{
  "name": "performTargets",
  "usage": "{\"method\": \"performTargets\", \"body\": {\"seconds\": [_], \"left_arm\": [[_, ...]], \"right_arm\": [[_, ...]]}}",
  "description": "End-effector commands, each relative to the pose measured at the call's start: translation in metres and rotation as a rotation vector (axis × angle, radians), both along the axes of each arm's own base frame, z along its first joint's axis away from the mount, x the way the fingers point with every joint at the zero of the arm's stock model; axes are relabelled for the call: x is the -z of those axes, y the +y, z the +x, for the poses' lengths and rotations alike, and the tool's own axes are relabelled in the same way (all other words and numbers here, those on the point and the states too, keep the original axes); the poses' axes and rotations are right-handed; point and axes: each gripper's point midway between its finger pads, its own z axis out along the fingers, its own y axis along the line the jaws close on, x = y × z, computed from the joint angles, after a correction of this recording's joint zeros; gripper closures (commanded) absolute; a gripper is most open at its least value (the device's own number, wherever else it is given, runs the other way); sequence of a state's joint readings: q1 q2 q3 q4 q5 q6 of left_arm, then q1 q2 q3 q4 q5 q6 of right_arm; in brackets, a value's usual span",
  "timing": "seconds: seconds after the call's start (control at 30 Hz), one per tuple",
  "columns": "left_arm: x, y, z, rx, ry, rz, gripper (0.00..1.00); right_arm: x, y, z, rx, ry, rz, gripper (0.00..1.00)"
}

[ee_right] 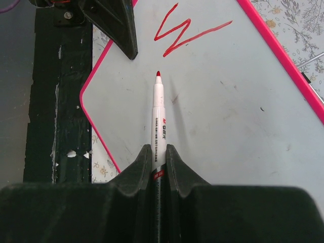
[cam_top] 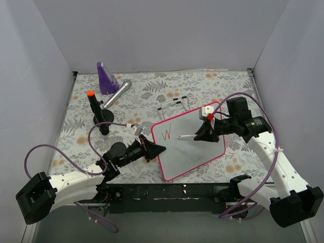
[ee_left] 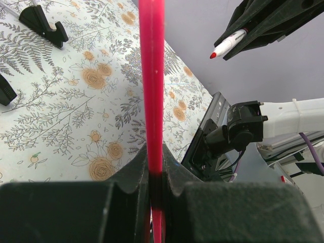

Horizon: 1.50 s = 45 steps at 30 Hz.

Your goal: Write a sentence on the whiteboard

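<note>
The whiteboard [cam_top: 195, 147] has a pink-red frame and lies tilted on the floral tablecloth. My left gripper [cam_top: 161, 148] is shut on its left frame edge [ee_left: 152, 76], which runs upright between the jaws [ee_left: 155, 167]. Of the sentence, a single red "W" [cam_top: 167, 134] stands near the board's upper left corner [ee_right: 182, 35]. My right gripper [cam_top: 202, 132] is shut on a white marker [ee_right: 158, 116] with a red tip. The tip points at the bare board just beside the "W". Whether it touches the surface I cannot tell.
A purple wedge-shaped stand [cam_top: 106, 78] and a silver cylinder [cam_top: 118, 92] lie at the back left. In front of them rises a black post with an orange cap [cam_top: 96, 111]. Wire stands [cam_top: 174, 104] sit behind the board. A black rail [cam_top: 167, 192] lines the near edge.
</note>
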State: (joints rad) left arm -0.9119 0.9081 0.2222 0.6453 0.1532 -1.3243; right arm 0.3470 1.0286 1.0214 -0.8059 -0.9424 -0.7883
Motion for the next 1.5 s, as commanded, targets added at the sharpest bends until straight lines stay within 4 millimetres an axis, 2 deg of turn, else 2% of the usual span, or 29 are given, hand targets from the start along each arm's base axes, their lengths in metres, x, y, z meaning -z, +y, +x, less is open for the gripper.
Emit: {"method": "performTargets", "body": {"seconds": [0.0, 0.3, 0.67, 1.1, 1.47], "left_arm": [[-0.029, -0.002, 0.0, 0.004, -0.074, -0.083, 1.0], [-0.029, -0.003, 0.001, 0.002, -0.07, -0.08, 1.0], [-0.03, -0.003, 0.003, -0.008, -0.069, -0.088, 1.0], [-0.032, -0.004, 0.004, -0.011, -0.065, -0.1, 1.0], [-0.03, -0.004, 0.006, -0.018, -0.063, -0.098, 1.0]], "right_arm": [[-0.013, 0.004, 0.005, -0.004, -0.027, 0.03, 0.99], [-0.017, 0.003, 0.018, 0.046, -0.036, 0.016, 0.99], [-0.012, 0.007, 0.038, 0.125, -0.006, 0.013, 0.99], [0.005, 0.019, 0.032, 0.101, 0.033, 0.003, 0.99], [0.02, 0.02, 0.033, 0.11, 0.047, -0.028, 0.99]]}}
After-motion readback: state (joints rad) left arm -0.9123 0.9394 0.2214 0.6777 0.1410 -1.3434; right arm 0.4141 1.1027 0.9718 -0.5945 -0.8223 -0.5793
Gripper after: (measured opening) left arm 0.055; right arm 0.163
